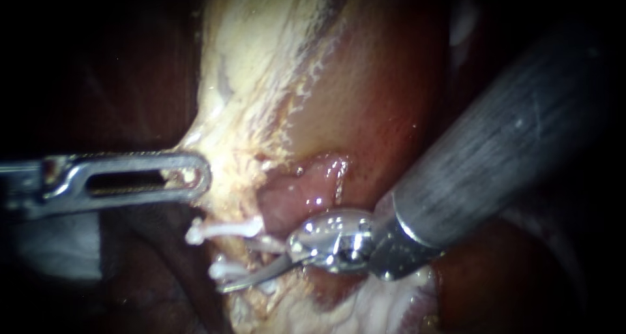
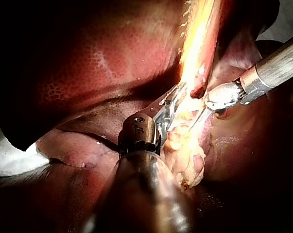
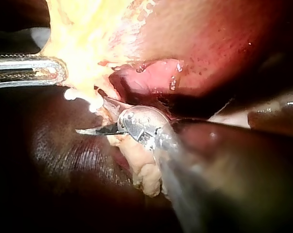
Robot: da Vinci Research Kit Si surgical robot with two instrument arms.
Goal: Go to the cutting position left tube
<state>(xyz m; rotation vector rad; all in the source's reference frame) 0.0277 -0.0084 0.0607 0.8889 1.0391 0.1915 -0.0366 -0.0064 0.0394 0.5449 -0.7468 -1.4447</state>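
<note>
My left instrument point(image 1: 195, 176) comes in from the left, its slotted jaws shut on the pale edge of the gallbladder point(image 1: 261, 79) and holding it taut. In the left wrist view the left instrument point(image 2: 177, 97) grips the same yellowish strand. My right instrument point(image 1: 244, 272) reaches in from the upper right. Its thin curved blades stand slightly open low beside two white clips, an upper clip point(image 1: 225, 229) and a lower clip point(image 1: 225, 269), on a thin tube. In the right wrist view the right instrument point(image 3: 90, 119) has its lower blade just past a white clip point(image 3: 83, 98).
Dark red liver point(image 1: 385, 92) lies behind and to the right of the pale tissue. A raw pink pocket point(image 1: 297, 194) opens just above the right instrument's wrist. Fatty pale tissue point(image 1: 365, 308) hangs below it. The thick right shaft point(image 1: 502, 138) fills the right side.
</note>
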